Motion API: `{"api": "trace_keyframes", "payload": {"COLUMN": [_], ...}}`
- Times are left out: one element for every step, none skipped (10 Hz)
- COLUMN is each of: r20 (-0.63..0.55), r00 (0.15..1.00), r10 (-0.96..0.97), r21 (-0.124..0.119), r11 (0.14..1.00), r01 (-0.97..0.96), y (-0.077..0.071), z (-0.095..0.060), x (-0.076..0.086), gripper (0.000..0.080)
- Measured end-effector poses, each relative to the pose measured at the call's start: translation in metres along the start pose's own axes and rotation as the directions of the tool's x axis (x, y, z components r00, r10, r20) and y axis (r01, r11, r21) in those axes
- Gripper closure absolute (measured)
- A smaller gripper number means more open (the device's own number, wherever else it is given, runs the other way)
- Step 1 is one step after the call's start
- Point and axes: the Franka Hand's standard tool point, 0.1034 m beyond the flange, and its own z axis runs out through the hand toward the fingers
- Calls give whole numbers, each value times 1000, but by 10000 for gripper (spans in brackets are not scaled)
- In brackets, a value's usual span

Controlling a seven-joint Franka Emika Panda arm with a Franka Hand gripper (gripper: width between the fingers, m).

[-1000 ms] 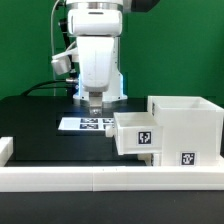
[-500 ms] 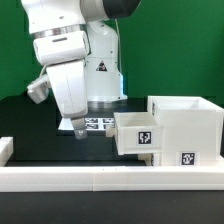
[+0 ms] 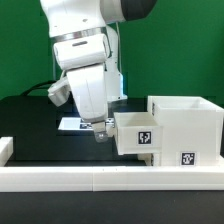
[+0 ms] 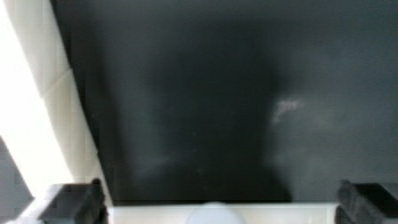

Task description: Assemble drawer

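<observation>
The white drawer case stands at the exterior view's right, with the white inner drawer sticking partly out of its left side. My gripper hangs tilted just left of the inner drawer's outer face, low over the black table. In the wrist view my gripper is open, with dark fingertips far apart. A blurred white edge spans the gap between them. I cannot tell whether the fingers touch it.
The marker board lies on the table behind my gripper. A long white rail runs along the front edge, with a raised white end at the exterior view's left. A white strip shows in the wrist view.
The arm swung from upright over the marker board to a tilted pose, then moved toward the exterior view's right. The gripper now sits close to the inner drawer. The drawer has not moved.
</observation>
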Motion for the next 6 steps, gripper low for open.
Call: {"api": "trace_keyframes", "payload": {"r20": [-1, 0, 0, 0, 0, 0], "r00": [1000, 1000, 999, 999, 1000, 1000], "r10": [17, 29, 32, 33, 20, 5], "r21": [3, 6, 6, 6, 1, -2], "r11": [1000, 1000, 999, 999, 1000, 1000], "r01": [-17, -29, -32, -33, -20, -5], "y": [0, 0, -1, -1, -1, -1], "z": [1, 2, 2, 2, 2, 3], "x": [6, 9, 7, 6, 6, 6], "gripper": [151, 151, 151, 151, 151, 151]}}
